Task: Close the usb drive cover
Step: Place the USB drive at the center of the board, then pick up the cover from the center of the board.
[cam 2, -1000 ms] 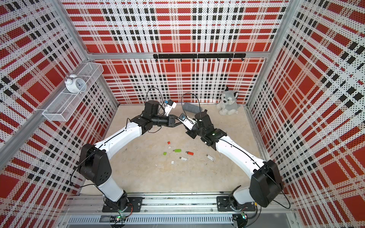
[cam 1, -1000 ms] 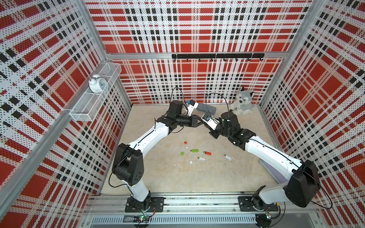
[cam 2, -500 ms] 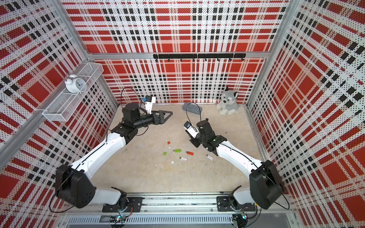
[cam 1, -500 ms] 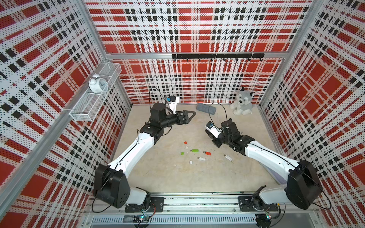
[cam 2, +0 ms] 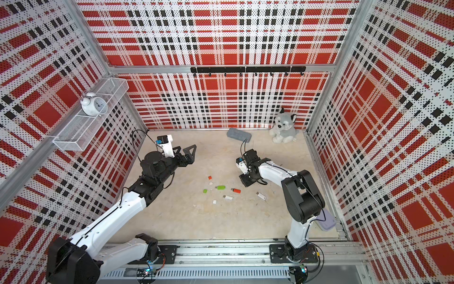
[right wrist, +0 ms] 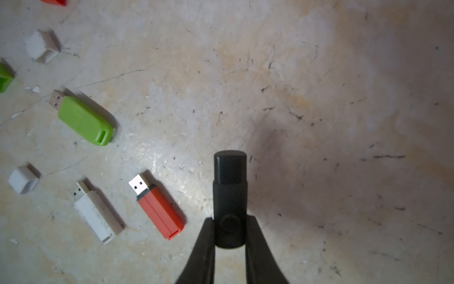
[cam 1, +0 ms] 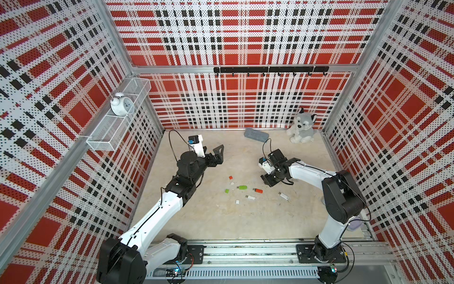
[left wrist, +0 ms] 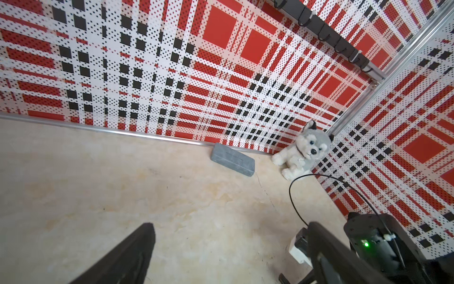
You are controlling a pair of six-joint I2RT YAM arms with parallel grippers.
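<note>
Black and spread wide, your left gripper (cam 1: pixel 219 154) hangs empty above the table (cam 1: pixel 208 221), well apart from the work. Move right to the middle of the table: the green drive (right wrist: pixel 84 120), the white drive (right wrist: pixel 94 214) and the red drive (right wrist: pixel 159 214) lie with bare plugs, and loose caps (right wrist: pixel 40 46) are scattered near them. Further right, your right gripper (right wrist: pixel 229 221) is clamped on the black usb drive (right wrist: pixel 229 186), held low over the table. No metal plug shows at its free end, so I judge that cover closed. What's left for you is probably setting it down. The three open drives may want capping too.
</note>
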